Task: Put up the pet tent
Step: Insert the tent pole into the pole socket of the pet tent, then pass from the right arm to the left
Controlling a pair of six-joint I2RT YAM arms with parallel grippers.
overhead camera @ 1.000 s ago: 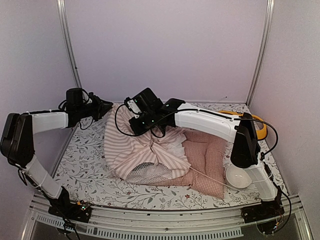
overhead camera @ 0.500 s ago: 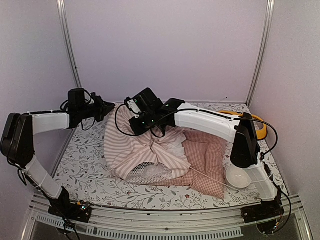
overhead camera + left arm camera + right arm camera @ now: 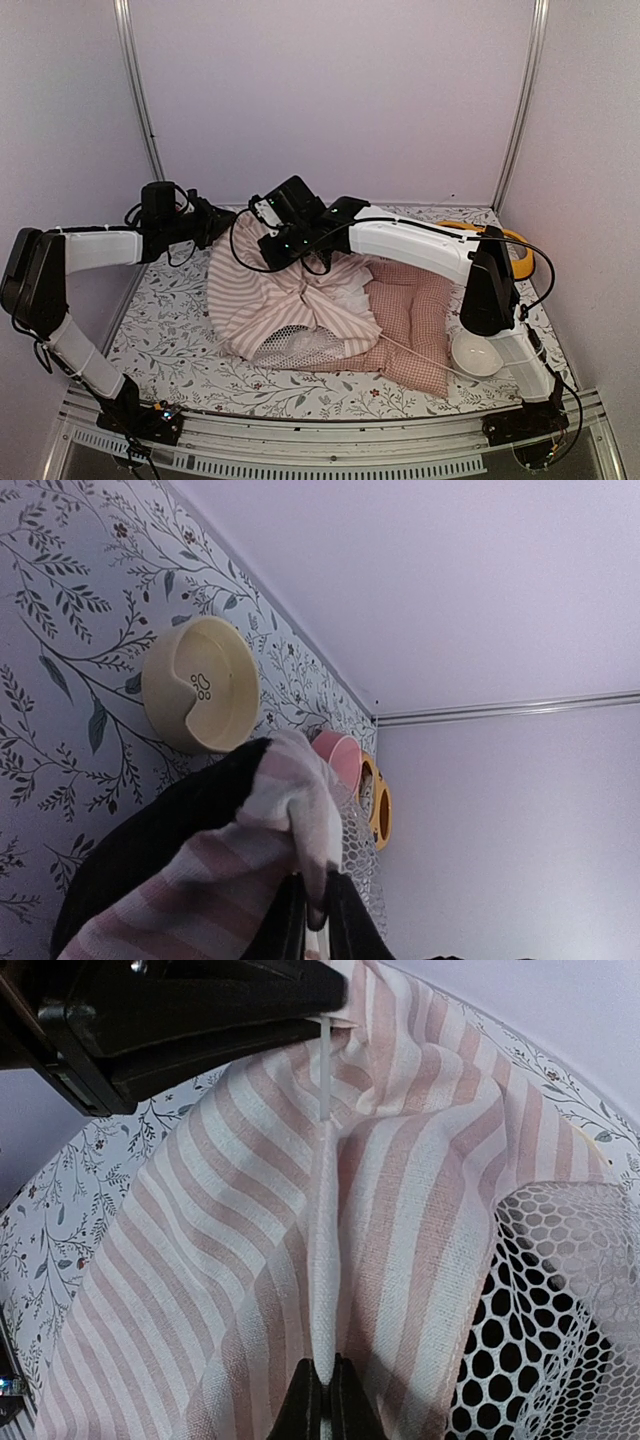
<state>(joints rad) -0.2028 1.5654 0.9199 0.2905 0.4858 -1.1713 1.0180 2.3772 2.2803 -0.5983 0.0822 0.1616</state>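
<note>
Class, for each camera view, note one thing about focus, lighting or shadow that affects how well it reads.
Top external: soft even light, pet tent sharp, only faint shadows. Left wrist: the near striped fabric is slightly soft, cream bowl crisp. Right wrist: stripes and mesh window sharp, evenly lit.

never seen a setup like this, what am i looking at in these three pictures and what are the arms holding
Two robot arms are bolted to a floral-patterned table. The wide picture comes from a fixed camera above and behind them; the other two come from cameras on each wrist. On the table lie a collapsed pink-and-white striped fabric pet tent, a pink checked square cushion and a small white bowl. The left claw is shut on the tent's striped fabric, and the right claw pinches a striped sleeve of it.
</note>
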